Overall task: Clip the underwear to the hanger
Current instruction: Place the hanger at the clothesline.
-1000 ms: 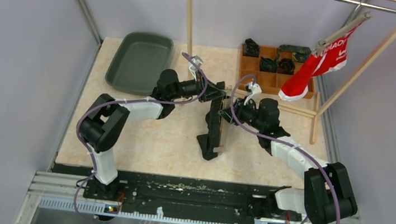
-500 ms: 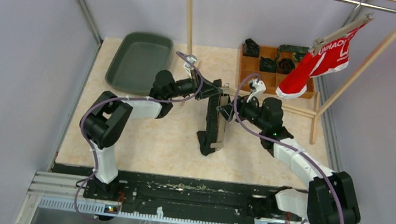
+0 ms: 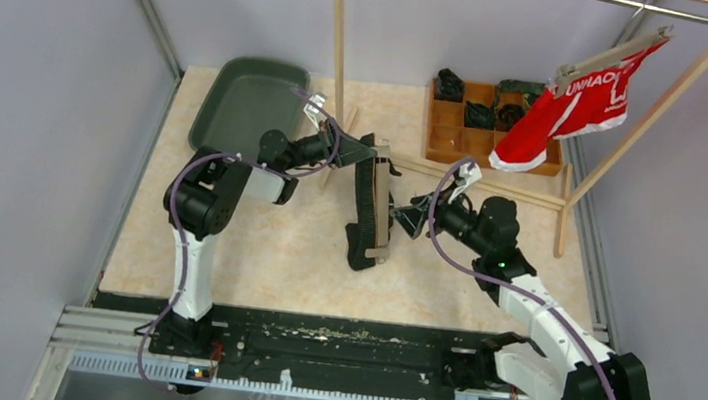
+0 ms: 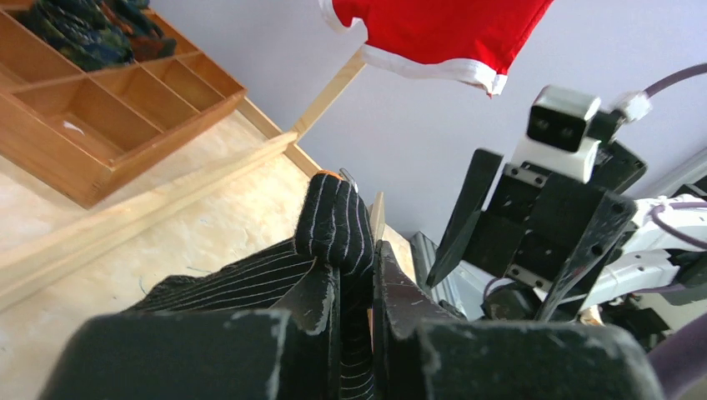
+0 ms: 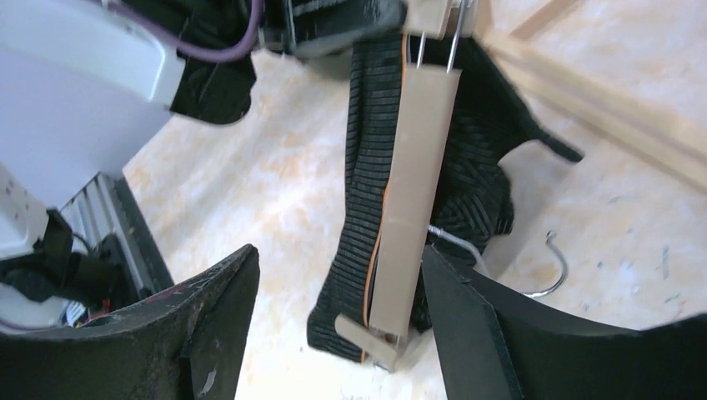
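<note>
The black pinstriped underwear point(image 3: 367, 202) hangs along a beige clip hanger point(image 3: 380, 208), its lower end near the tabletop. My left gripper point(image 3: 360, 150) is shut on the upper end of the underwear point(image 4: 333, 221), with cloth bulging out past the fingertips point(image 4: 321, 296). My right gripper point(image 3: 406, 216) stands open just right of the hanger and holds nothing. In the right wrist view the hanger bar point(image 5: 413, 200) and the underwear point(image 5: 367, 158) lie between the spread fingers point(image 5: 208, 308) of that gripper point(image 5: 340, 254). The hanger's lower clip point(image 5: 367, 337) and its wire hook point(image 5: 554, 267) show there too.
A dark green tray point(image 3: 245, 107) sits at the back left. A wooden organizer point(image 3: 488, 140) with folded dark garments stands at the back right. A red underwear point(image 3: 583, 100) hangs clipped on the wooden rack point(image 3: 339, 27), whose base rail point(image 3: 493, 183) runs behind the grippers.
The right gripper has opened and risen a little, still close beside the hanger. The left gripper has closed on the underwear and carried its top end left and farther back.
</note>
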Action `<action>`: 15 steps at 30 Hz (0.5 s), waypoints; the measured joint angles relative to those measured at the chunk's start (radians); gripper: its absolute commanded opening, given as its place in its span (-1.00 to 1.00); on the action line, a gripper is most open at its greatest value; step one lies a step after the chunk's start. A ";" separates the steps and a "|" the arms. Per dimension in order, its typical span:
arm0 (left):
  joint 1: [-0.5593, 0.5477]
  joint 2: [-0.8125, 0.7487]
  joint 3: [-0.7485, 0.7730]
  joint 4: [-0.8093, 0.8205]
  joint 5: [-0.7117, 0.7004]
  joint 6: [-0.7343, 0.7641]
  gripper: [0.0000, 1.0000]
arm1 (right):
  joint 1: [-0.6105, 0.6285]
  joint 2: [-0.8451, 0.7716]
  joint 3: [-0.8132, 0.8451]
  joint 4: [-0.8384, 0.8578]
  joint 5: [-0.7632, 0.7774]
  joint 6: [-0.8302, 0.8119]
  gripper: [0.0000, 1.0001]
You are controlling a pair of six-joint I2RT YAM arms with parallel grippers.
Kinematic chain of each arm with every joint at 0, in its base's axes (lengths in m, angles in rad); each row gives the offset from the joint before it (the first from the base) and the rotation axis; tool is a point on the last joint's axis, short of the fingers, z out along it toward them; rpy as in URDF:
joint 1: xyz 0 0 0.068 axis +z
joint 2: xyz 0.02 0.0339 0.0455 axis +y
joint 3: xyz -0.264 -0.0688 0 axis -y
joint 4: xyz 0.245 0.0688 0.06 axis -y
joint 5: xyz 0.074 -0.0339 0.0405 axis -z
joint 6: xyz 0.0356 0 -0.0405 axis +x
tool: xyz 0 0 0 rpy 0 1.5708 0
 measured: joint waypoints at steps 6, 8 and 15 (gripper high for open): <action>0.000 0.017 0.034 0.007 0.047 -0.060 -1.00 | 0.000 0.016 -0.097 0.037 -0.079 0.013 0.33; 0.000 0.015 0.047 0.008 0.058 -0.070 -1.00 | 0.000 0.034 -0.115 0.062 -0.096 0.027 0.31; 0.000 0.005 0.106 0.009 0.064 -0.119 -1.00 | 0.000 0.077 -0.149 0.199 -0.143 0.098 0.30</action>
